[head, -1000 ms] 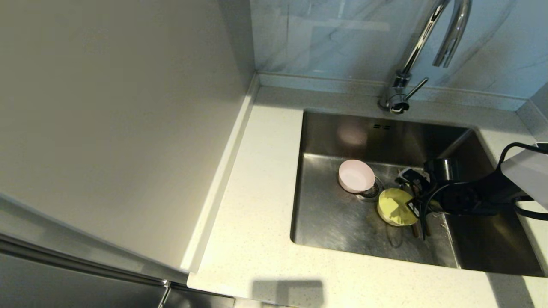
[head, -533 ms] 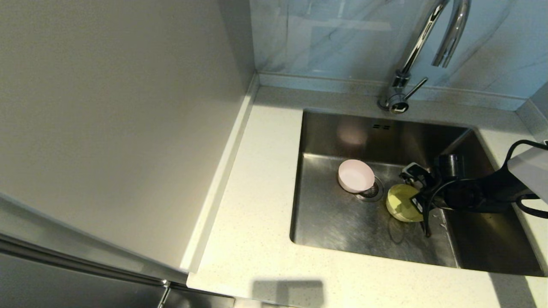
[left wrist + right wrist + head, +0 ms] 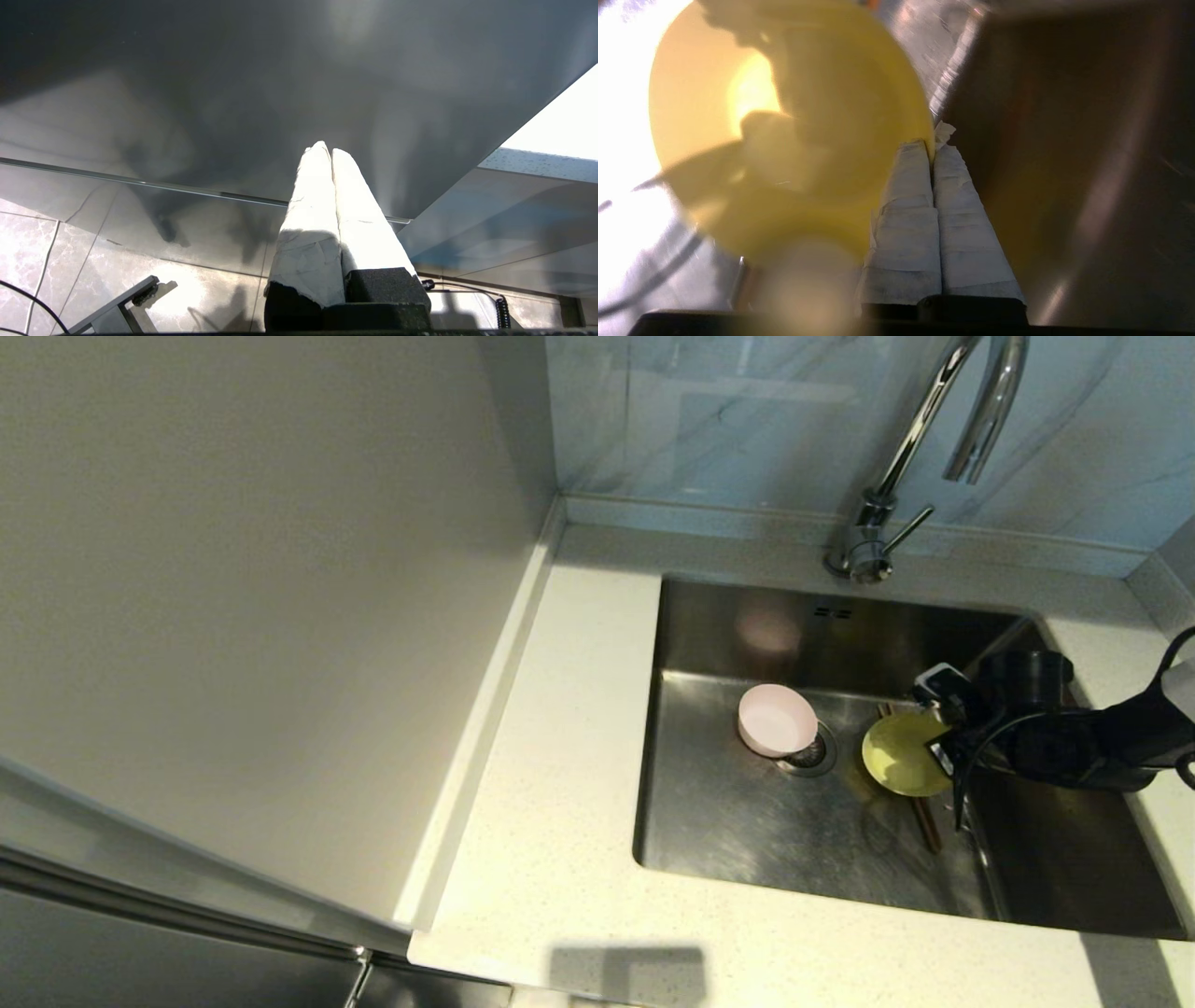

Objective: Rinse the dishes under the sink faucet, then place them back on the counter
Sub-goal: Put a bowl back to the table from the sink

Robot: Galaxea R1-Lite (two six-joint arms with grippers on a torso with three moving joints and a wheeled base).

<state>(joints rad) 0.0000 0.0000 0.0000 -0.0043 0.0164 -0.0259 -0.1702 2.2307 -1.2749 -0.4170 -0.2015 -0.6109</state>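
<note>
My right pincer (image 3: 932,151) is clamped on the yellow bowl's (image 3: 904,765) rim, bowl tilted over the sink (image 3: 747,821) floor. The thin-rim grip may slip, dropping it onto the chopsticks (image 3: 924,821) below.

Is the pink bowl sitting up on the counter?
No, the pink bowl sits down inside the sink, right beside the round drain, not on the counter.
</note>
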